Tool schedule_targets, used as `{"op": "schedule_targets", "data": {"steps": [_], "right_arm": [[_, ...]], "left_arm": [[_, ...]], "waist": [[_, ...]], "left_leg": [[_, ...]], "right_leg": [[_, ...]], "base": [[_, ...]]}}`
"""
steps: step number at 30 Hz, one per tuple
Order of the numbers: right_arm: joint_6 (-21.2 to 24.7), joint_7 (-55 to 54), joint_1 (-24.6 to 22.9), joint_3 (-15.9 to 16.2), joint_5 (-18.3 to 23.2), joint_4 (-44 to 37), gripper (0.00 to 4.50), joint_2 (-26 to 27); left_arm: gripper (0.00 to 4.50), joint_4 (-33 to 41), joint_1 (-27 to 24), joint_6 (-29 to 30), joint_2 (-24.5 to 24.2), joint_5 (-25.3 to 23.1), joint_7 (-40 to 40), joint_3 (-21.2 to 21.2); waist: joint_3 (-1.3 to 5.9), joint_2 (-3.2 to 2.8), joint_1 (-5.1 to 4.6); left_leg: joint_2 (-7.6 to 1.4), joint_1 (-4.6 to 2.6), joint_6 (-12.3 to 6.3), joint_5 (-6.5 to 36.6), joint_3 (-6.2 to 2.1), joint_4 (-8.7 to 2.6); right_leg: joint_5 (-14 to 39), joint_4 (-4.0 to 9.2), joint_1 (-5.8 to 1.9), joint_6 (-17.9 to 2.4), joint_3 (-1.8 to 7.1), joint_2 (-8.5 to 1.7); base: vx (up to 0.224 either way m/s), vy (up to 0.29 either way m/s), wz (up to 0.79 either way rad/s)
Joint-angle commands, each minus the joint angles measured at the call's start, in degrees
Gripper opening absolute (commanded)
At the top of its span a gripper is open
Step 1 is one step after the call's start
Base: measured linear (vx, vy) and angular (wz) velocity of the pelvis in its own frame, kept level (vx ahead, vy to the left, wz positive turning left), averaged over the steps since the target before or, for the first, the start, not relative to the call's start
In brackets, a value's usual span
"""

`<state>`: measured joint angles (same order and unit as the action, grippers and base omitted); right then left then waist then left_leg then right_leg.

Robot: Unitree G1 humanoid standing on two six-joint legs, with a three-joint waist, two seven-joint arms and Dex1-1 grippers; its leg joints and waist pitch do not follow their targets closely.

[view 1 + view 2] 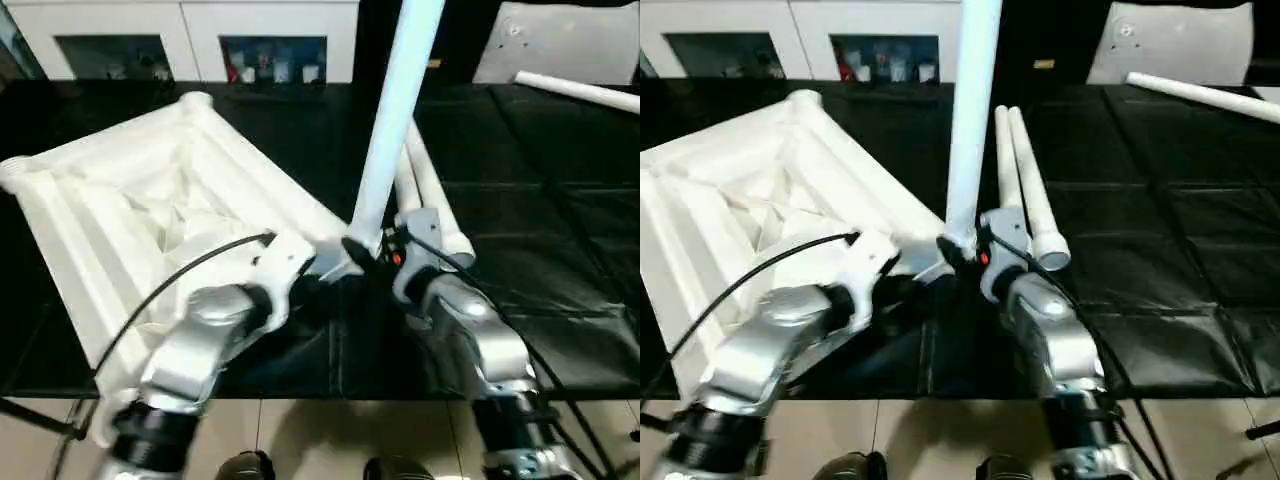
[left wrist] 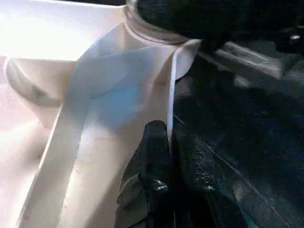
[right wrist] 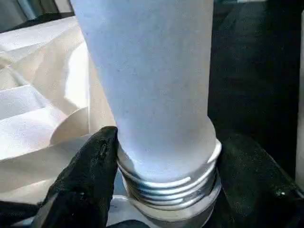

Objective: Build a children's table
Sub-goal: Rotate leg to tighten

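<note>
There is one white table top (image 1: 150,210), lying upside down. I count four white legs: one upright leg (image 1: 395,120) at the near corner, two legs (image 1: 1025,185) lying side by side on the black mat, and one leg (image 1: 580,92) far right. Two grippers work here: the left gripper (image 2: 171,152) and the right gripper (image 3: 161,190).

The table top (image 1: 150,210) lies underside up on the mat (image 1: 520,300), and all but one leg is placed off it. At its near right corner a leg (image 1: 395,120) stands upright in the socket, threads just above the rim. The right gripper (image 3: 161,190) sits at that leg's base, one finger on each side. The left gripper (image 2: 171,161) is just left of the socket, pinched on the top's thin edge wall. Two spare legs (image 1: 1025,180) lie side by side right of the top, behind the right gripper. A fourth leg (image 1: 580,92) lies far right, well apart. Behind the top stands a cabinet (image 1: 200,35).
</note>
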<state>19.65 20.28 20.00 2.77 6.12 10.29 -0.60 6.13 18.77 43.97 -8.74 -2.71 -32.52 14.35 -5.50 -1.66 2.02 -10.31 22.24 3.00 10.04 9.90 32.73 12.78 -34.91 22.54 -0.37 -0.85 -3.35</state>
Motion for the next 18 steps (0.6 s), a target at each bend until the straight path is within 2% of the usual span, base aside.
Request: {"op": "schedule_targets", "data": {"steps": [1, 3, 5, 7, 9, 10, 11, 12, 13, 14, 15, 16, 18], "right_arm": [[1.1, 4.6, -2.7, 8.1, 1.7, 1.7, 3.30, 3.0], [0.0, 4.2, -3.1, 6.5, 1.4, 1.4, 3.46, 2.4], [-1.2, 4.3, -3.2, 5.5, 0.7, 1.0, 3.55, 1.3], [-2.5, 5.3, -3.1, 4.5, 0.7, -0.1, 3.88, -0.3], [-3.4, 6.2, -3.0, 3.6, 1.1, -0.8, 3.97, -1.6], [-4.2, 7.1, -2.8, 2.9, 1.3, -1.3, 4.07, -2.8], [-4.8, 8.6, -2.6, 2.5, 1.8, -1.7, 4.07, -4.0], [-4.8, 8.6, -2.6, 2.5, 1.8, -1.7, 4.32, -4.0], [-5.7, 12.0, -2.4, 2.1, 2.7, -2.5, 4.32, -6.5], [-6.0, 14.7, -2.3, 2.1, 3.4, -3.0, 4.41, -8.1], [-6.2, 17.3, -2.3, 2.3, 3.9, -3.4, 4.46, -9.7], [-6.6, 20.8, -2.1, 2.6, 4.4, -3.8, 4.46, -11.9], [-7.1, 23.8, -1.8, 3.0, 4.8, -3.9, 4.46, -13.8]], "left_arm": [[0.00, 0.4, 2.2, -2.4, 1.0, -0.3, 2.0, 2.1], [0.00, 0.1, 1.8, -3.4, -1.2, -1.8, 0.6, 2.7], [0.00, -0.2, 1.3, -3.9, -2.9, -2.2, -0.4, 2.1], [0.00, -0.7, 1.2, -5.2, -5.7, -2.3, -2.3, 1.4], [0.00, -1.3, 1.2, -6.7, -7.9, -1.6, -4.0, 1.2], [0.00, -1.8, 1.2, -7.8, -9.6, -1.1, -5.7, 1.0], [0.00, -2.5, 1.2, -9.0, -11.0, -0.8, -6.7, 0.7], [0.00, -2.5, 1.2, -9.0, -11.0, -0.8, -6.7, 0.7], [0.00, -3.5, 1.2, -10.9, -13.5, 0.0, -9.4, 0.5], [0.00, -4.1, 1.3, -12.3, -14.8, 0.5, -11.3, 0.6], [0.00, -4.4, 1.3, -13.7, -15.9, 1.1, -13.4, 0.7], [0.00, -4.5, 1.2, -15.3, -17.0, 2.6, -16.7, 0.7], [0.00, -4.6, 1.3, -17.0, -18.4, 3.3, -19.6, 1.2]], "waist": [[3.54, -0.05, 0.16], [3.32, 0.01, 0.22], [3.04, -0.12, -0.04], [2.93, -0.26, -0.27], [2.91, -0.28, -0.45], [2.97, -0.07, -0.33], [3.04, -0.03, -0.40], [3.08, -0.20, -0.34], [3.21, -0.16, -0.14], [3.36, 0.30, -0.04], [3.52, 0.12, 0.19], [3.51, 0.38, 0.18], [3.69, 0.34, 0.25]], "left_leg": [[-1.96, -0.75, -4.02, 1.0, -0.78, -2.95], [-2.04, -0.79, -4.20, 3.5, -0.80, -3.15], [-2.23, -0.88, -3.13, 7.0, -0.81, -3.53], [-2.29, -0.97, -2.15, 8.5, -0.88, -3.76], [-2.27, -1.00, -1.59, 9.6, -0.87, -3.80], [-2.19, -1.01, -1.47, 9.7, -0.88, -3.77], [-2.17, -0.94, -1.48, 9.5, -0.77, -3.70], [-2.23, -1.07, -1.65, 8.9, -0.71, -3.65], [-2.21, -1.09, -1.88, 7.5, -0.67, -3.48], [-2.16, -1.04, -2.28, 6.7, -0.62, -3.38], [-2.23, -1.09, -2.92, 5.5, -0.67, -3.30], [-2.14, -0.99, -3.75, 4.3, -0.59, -3.13], [-2.15, -1.05, -4.85, 2.4, -0.46, -2.92]], "right_leg": [[-11.1, 2.86, -2.63, -12.8, 1.75, -3.31], [-8.8, 3.23, -2.65, -12.7, 1.69, -3.46], [-3.0, 3.66, -2.53, -12.3, 1.69, -3.57], [0.3, 3.89, -2.43, -12.0, 1.72, -3.51], [1.9, 4.01, -2.33, -12.0, 1.81, -3.48], [2.7, 4.11, -2.43, -11.8, 1.86, -3.53], [2.3, 3.97, -2.39, -11.8, 1.92, -3.48], [1.1, 3.89, -2.23, -11.9, 1.96, -3.39], [-1.3, 3.66, -2.34, -12.1, 1.93, -3.29], [-2.5, 3.54, -2.48, -12.2, 1.94, -3.29], [-4.6, 3.17, -2.56, -12.4, 1.91, -3.33], [-7.0, 2.99, -2.62, -12.8, 1.82, -3.17], [-9.9, 2.61, -2.57, -13.6, 1.80, -3.19]], "base": [[0.000, 0.000, 0.00], [0.000, 0.000, 0.00], [0.000, 0.000, 0.00], [0.000, 0.000, 0.00], [0.000, 0.000, 0.00], [0.000, 0.000, 0.00], [0.000, 0.000, 0.00], [0.000, 0.000, 0.00], [0.000, 0.000, 0.00], [0.000, 0.000, 0.00], [0.000, 0.000, 0.00], [0.000, 0.000, 0.00], [0.000, 0.000, 0.00]]}}
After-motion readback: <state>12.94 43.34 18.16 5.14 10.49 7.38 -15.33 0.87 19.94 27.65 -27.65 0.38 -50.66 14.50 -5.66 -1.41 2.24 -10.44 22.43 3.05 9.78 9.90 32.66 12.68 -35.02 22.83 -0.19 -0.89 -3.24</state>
